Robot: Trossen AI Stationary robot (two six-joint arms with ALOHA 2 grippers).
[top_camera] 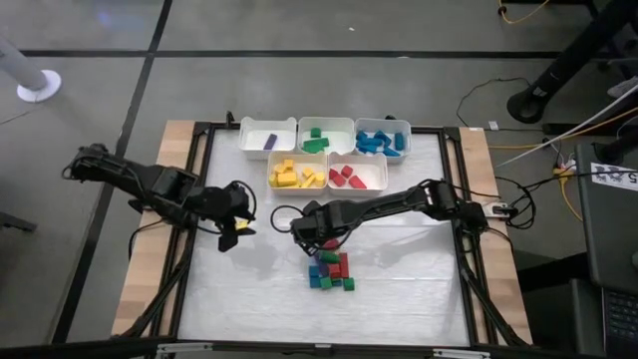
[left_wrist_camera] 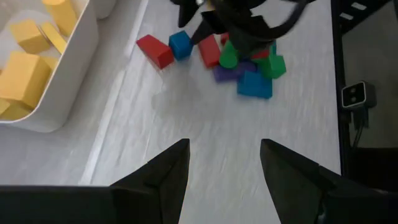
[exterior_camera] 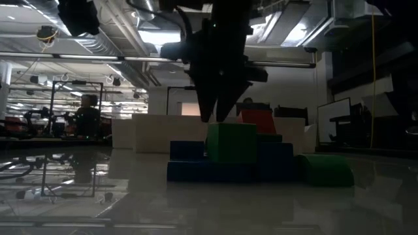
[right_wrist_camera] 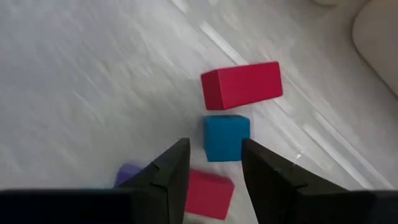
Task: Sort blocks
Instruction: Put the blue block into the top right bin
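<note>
A small pile of red, blue, green and purple blocks [top_camera: 332,271] lies on the white tabletop, near the middle toward the near edge. In the left wrist view the pile [left_wrist_camera: 239,59] sits farther off. My right gripper [top_camera: 317,244] hangs open just over the pile's far-left side, fingers pointing down. Its wrist view shows the gripper [right_wrist_camera: 214,146] over a blue cube [right_wrist_camera: 226,138], a red block [right_wrist_camera: 241,84] and another red block [right_wrist_camera: 208,194]. My left gripper [top_camera: 234,231] is open and empty [left_wrist_camera: 224,146], left of the pile.
Five white bins stand in two rows at the table's far side: purple [top_camera: 257,135], green [top_camera: 317,123], blue [top_camera: 404,128], yellow [top_camera: 273,170] and red [top_camera: 380,168] blocks inside. A black frame [top_camera: 454,199] borders the mat. Bare white surface [top_camera: 239,289] lies near the left.
</note>
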